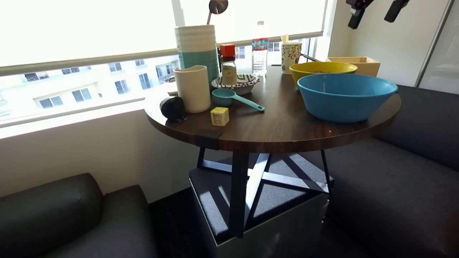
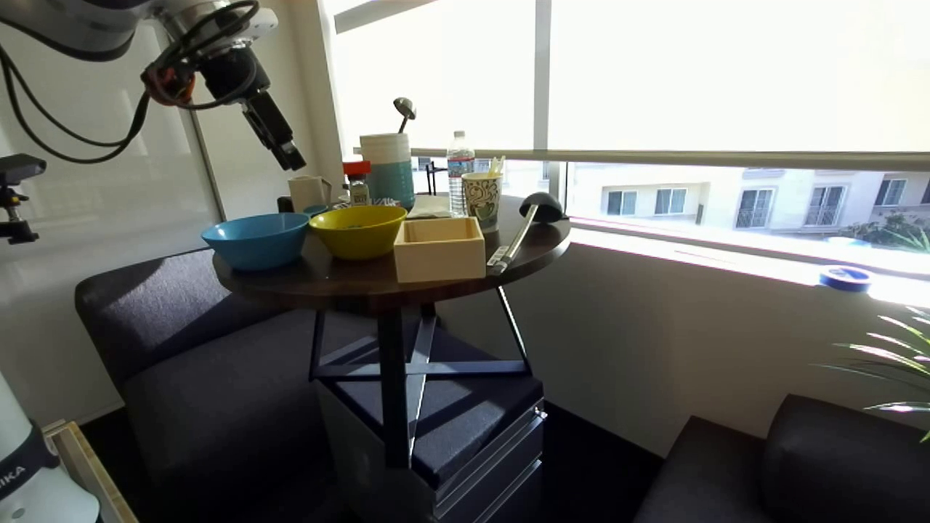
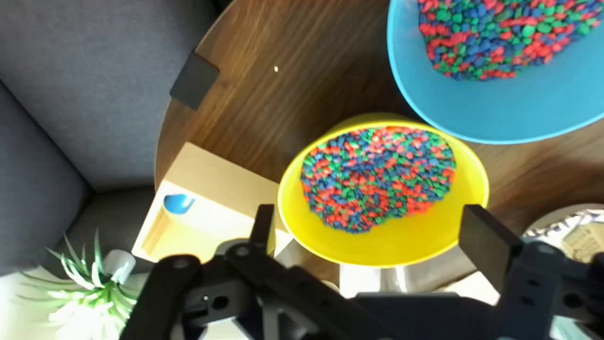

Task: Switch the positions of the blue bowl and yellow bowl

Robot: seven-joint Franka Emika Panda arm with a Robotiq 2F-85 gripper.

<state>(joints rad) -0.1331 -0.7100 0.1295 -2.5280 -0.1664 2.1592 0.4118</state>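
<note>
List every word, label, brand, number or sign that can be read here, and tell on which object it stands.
"IKA": on the dark band around the white robot part, in an exterior view; the picture's edge cuts it.
Too small or blurred to read: the print on the water bottle, the red-capped jar and the yellow-topped cube.

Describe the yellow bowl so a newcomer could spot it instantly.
Find the round brown table by the window. On it, between the blue bowl and the pale open box, sits the yellow bowl. Its round yellow rim sets it apart from both.
</note>
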